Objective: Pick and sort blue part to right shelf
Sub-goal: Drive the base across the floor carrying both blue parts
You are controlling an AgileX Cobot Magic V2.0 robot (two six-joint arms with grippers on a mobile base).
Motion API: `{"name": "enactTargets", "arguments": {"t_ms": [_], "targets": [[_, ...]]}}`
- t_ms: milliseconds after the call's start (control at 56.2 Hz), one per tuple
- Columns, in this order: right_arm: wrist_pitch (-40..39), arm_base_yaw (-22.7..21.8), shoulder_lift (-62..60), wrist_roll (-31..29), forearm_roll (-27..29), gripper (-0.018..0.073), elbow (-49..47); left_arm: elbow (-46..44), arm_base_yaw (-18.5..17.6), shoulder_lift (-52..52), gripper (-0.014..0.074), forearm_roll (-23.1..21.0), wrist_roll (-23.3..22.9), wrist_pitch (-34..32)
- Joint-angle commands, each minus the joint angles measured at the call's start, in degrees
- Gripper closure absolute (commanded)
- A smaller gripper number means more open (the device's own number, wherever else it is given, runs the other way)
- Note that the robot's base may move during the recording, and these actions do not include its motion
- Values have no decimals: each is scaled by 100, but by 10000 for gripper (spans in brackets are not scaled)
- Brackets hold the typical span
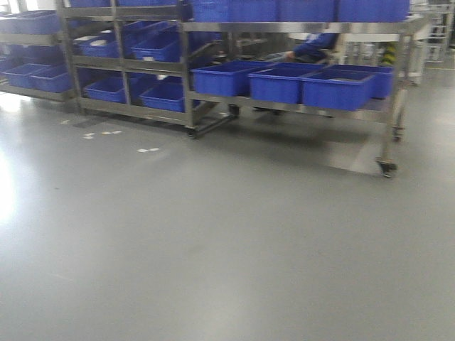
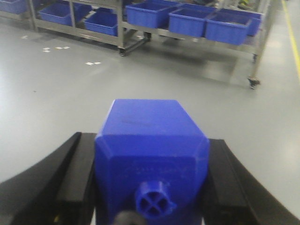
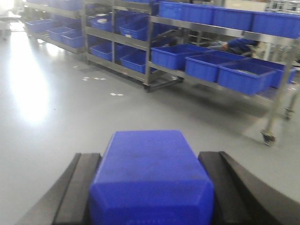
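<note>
In the left wrist view a blocky blue part [image 2: 150,126] with a round cross-ribbed stub facing the camera sits between the black fingers [image 2: 70,168] of my left gripper [image 2: 148,140], which is shut on it. My right gripper [image 3: 149,154] is shut on a second blue part [image 3: 152,173], its fingers [image 3: 79,183] pressed on both sides. The right shelf [image 1: 298,27], a wheeled steel rack carrying large blue bins [image 1: 335,89], stands across the grey floor ahead. It also shows in both wrist views as the right shelf [image 2: 255,28] and the right shelf [image 3: 280,89]. No gripper shows in the front view.
A second steel rack [image 1: 122,71] with blue bins stands to the left. A person in blue [image 1: 313,46] is behind the right shelf. White scraps [image 1: 148,150] lie on the floor. The shelf's caster [image 1: 386,168] sticks out; a yellow floor line [image 2: 290,33] runs at right.
</note>
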Motion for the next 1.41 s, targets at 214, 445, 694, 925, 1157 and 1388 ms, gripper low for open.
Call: {"name": "enactTargets", "arguments": {"t_ms": [214, 445, 694, 925, 1157, 1388], "targets": [[-539, -14, -43, -35, -107, 354, -173, -186, -3, 84, 262, -36, -33, -501], [-540, -14, -43, -35, -107, 354, -173, -186, -3, 84, 262, -36, -33, -501], [-540, -14, -43, -35, -107, 354, -173, -186, -3, 84, 262, -36, -33, -501], [-540, -14, -43, -35, -107, 354, -173, -186, -3, 84, 262, -36, -33, -501], [-540, -14, -43, -35, -107, 354, -173, -186, -3, 84, 262, -36, -33, -501], [-517, 21, 113, -35, -107, 354, -173, -186, 25, 277, 262, -50, -33, -575]]}}
